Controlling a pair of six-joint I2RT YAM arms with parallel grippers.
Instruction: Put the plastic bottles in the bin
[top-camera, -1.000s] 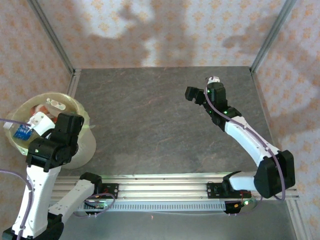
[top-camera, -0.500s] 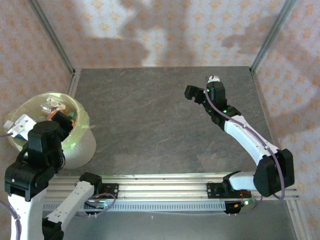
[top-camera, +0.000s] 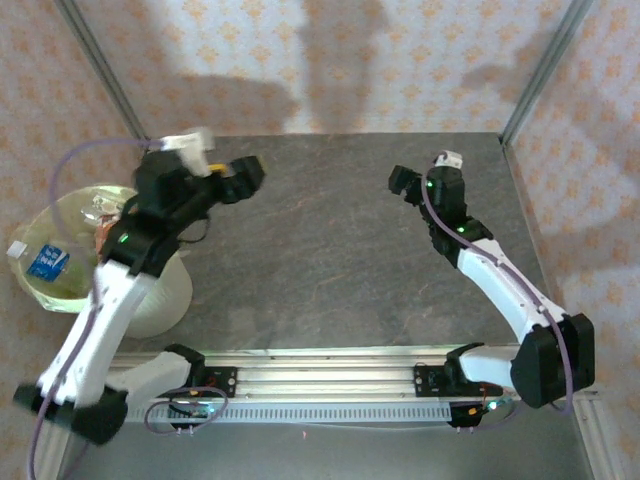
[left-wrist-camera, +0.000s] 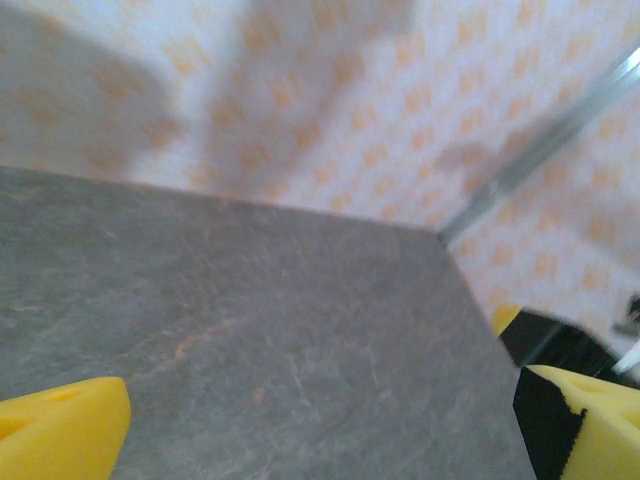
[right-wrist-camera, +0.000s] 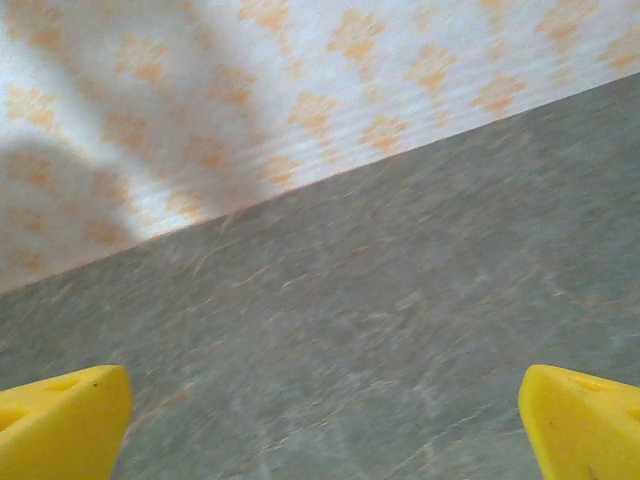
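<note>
**Both pincers spread and empty over the slab; bottles lie in the bin**

Top view: the left gripper (top-camera: 246, 176) is held above the far left part of the grey table (top-camera: 320, 260), beyond the bin (top-camera: 170, 285). The right gripper (top-camera: 402, 181) is held over the far right part. In the left wrist view the left gripper (left-wrist-camera: 320, 420) shows its yellow pads (left-wrist-camera: 60, 425) well apart with nothing between them. In the right wrist view the right gripper (right-wrist-camera: 320, 425) is spread just as wide over bare stone.

The plastic bottles (top-camera: 45, 262) that can be seen lie inside the bin at the table's left edge. One has a blue label and lies against the near left rim, a clear one (top-camera: 100, 210) lies toward the far rim, and there is a touch of orange between them. Their number cannot be told, as the left arm covers part of the opening.

Handling, as a judgement: such bottles are light, thin-walled and slick. They yield under a pinch and roll when nudged, yet are not fragile. Hold is best taken across the labelled midbody, or at the stiffer neck under the cap. The wide mouth of the bin forgives a loose release
</note>
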